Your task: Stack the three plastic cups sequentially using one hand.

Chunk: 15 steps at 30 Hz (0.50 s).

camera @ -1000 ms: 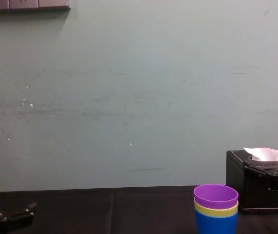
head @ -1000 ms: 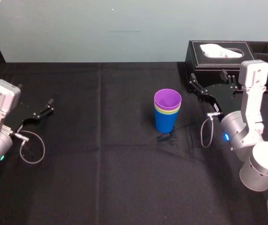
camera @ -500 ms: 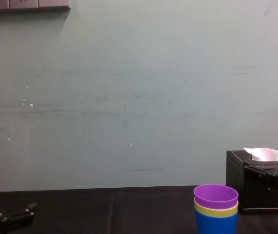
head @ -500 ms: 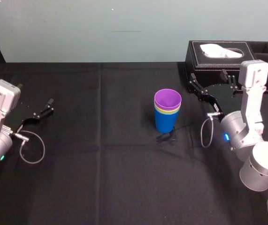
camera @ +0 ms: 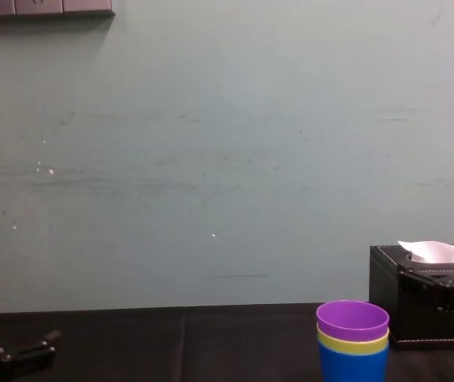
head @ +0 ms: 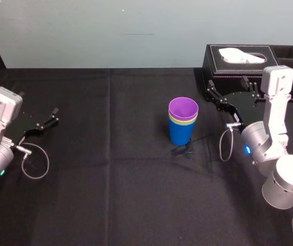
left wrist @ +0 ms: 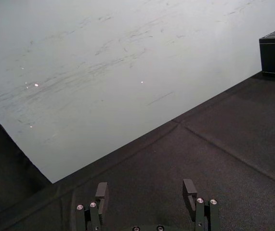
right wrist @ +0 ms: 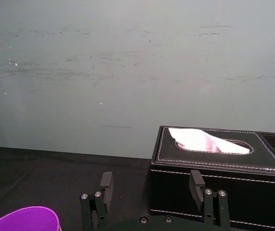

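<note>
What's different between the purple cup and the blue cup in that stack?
The purple plastic cup sits on top; the blue plastic cup is at the bottom, on the black table. Only the purple cup's rim and open mouth show; the blue cup shows its side wall. Both stand upright.

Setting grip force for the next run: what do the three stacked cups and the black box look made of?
The purple cup, yellow-green cup and blue cup: likely plastic, smooth with a soft sheen, solid colour, thin even rims. The box: looks like black leather or an imitation, matt, pale stitching along its edges.
</note>
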Motion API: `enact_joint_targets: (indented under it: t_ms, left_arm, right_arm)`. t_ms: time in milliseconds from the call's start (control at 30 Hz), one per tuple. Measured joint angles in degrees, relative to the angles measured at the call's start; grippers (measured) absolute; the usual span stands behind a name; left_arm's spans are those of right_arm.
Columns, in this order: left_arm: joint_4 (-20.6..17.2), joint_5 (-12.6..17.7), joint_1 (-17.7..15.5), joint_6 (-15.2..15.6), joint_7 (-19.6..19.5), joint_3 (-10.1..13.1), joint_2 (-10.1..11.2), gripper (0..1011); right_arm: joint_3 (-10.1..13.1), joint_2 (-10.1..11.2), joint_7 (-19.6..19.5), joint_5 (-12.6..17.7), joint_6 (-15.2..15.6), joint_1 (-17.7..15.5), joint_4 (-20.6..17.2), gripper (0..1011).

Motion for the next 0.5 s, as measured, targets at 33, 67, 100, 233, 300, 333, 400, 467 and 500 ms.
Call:
enact_joint_targets:
  t_ms: [33, 67, 100, 233, 300, 333, 400, 467, 500]
  left_arm:
    - [0.00, 0.00, 0.00, 0.00, 0.00, 0.00, 0.00, 1011]
    - [0.00, 0.00, 0.00, 0.00, 0.00, 0.00, 0.00, 1011]
    - [0.00, 0.00, 0.00, 0.00, 0.00, 0.00, 0.00, 1011]
    - [0.00, 0.00, 0.00, 0.00, 0.00, 0.00, 0.00, 1011]
    - [0.00, 0.00, 0.00, 0.00, 0.00, 0.00, 0.00, 1011]
    - [0.00, 0.00, 0.00, 0.00, 0.00, 0.00, 0.00, 1011]
    - [0.00, 0.00, 0.00, 0.00, 0.00, 0.00, 0.00, 1011]
    - [0.00, 0.00, 0.00, 0.00, 0.00, 0.00, 0.00, 1011]
    - [0.00, 0.00, 0.00, 0.00, 0.00, 0.00, 0.00, 1011]
  right_arm:
    - [0.00, 0.00, 0.00, 0.00, 0.00, 0.00, 0.00, 1003]
    - [0.00, 0.00, 0.00, 0.00, 0.00, 0.00, 0.00, 1003]
    - [0.00, 0.00, 0.00, 0.00, 0.00, 0.00, 0.00, 1002]
    - [0.00, 0.00, 0.00, 0.00, 0.00, 0.00, 0.00, 1003]
    - [0.00, 0.00, 0.00, 0.00, 0.00, 0.00, 0.00, 1003]
    - [0.00, 0.00, 0.00, 0.00, 0.00, 0.00, 0.00, 1003]
    - [0.00, 0.00, 0.00, 0.00, 0.00, 0.00, 0.00, 1003]
    - [0.00, 0.00, 0.00, 0.00, 0.00, 0.00, 0.00, 1003]
    - [0.00, 0.00, 0.00, 0.00, 0.00, 0.00, 0.00, 1003]
